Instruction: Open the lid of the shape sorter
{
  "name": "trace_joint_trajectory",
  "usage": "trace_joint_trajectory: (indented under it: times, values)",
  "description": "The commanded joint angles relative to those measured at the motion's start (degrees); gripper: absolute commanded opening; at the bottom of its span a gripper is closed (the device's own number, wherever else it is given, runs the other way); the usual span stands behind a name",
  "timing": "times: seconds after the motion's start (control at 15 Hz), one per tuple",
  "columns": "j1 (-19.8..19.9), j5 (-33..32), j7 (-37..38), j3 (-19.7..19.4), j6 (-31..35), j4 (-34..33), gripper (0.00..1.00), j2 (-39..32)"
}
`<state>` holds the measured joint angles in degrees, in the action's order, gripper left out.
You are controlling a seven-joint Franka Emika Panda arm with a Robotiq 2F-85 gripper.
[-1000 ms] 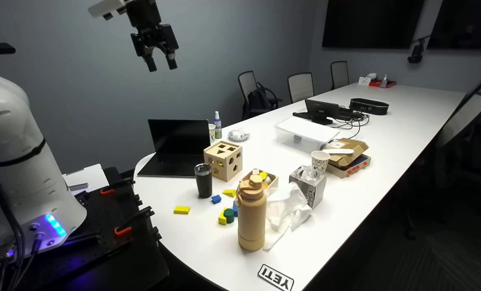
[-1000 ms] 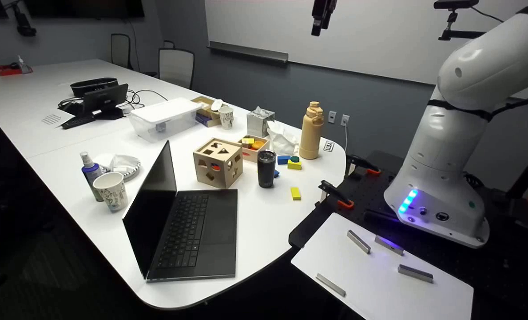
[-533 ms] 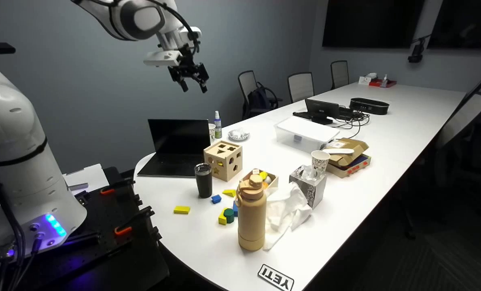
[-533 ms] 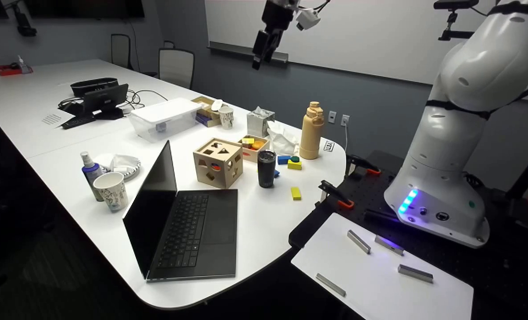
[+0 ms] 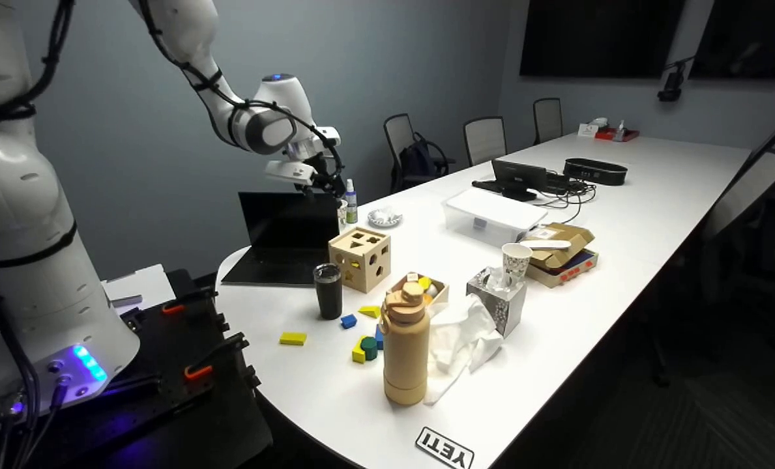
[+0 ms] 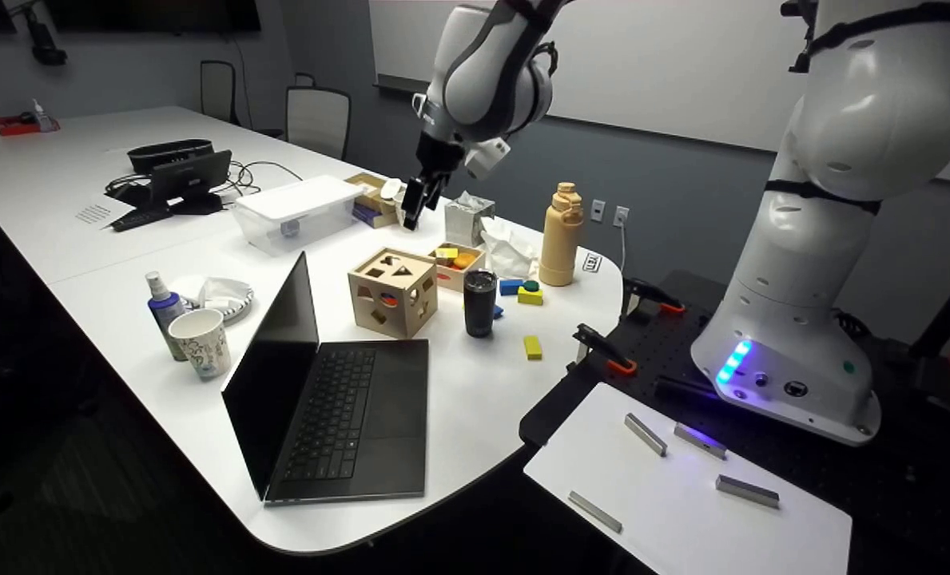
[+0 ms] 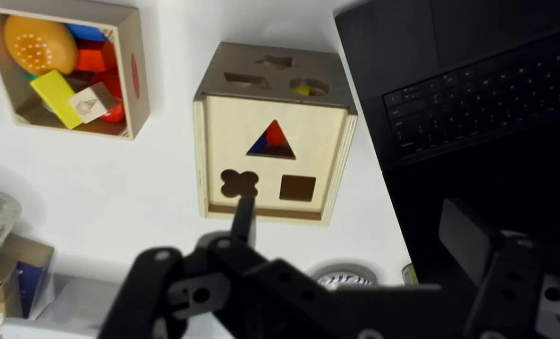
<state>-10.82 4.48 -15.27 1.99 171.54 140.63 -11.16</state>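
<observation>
The shape sorter is a light-wood cube standing upright on the white table, also in an exterior view and the wrist view. Its lid, a flat light-wood panel with triangle, square and clover holes, lies closed on top, within the raised rims; it also shows in both exterior views. My gripper is open and empty, apart from the cube and above table height. One finger overlaps the lid's clover hole in the wrist view; the other overlaps the laptop. The gripper also shows in an exterior view.
A black open laptop stands close beside the cube. A black tumbler and an open wooden box of blocks are on other sides. A tan bottle, tissue box, loose blocks and plastic bin stand around.
The arm has swung in and come down from high above to low over the table near the cube. The gripper has stayed open. The cube, lid and other objects have not moved.
</observation>
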Motion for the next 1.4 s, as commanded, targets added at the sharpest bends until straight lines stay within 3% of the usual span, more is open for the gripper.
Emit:
trace_joint_trajectory:
  times: [0.0,0.53,1.0,1.33]
  values:
    - [2.3,-3.4,3.5,2.4,2.7,-7.0,1.0,-11.2]
    - [2.6,-7.2,7.9,1.3,2.5,-20.6,1.0,-24.8]
    - [1.6,-7.9,9.3,-1.6,1.9,-30.2,1.0,-31.9]
    - [2.1,-7.4,10.2,-1.4,1.3,-34.6,1.0,-35.9]
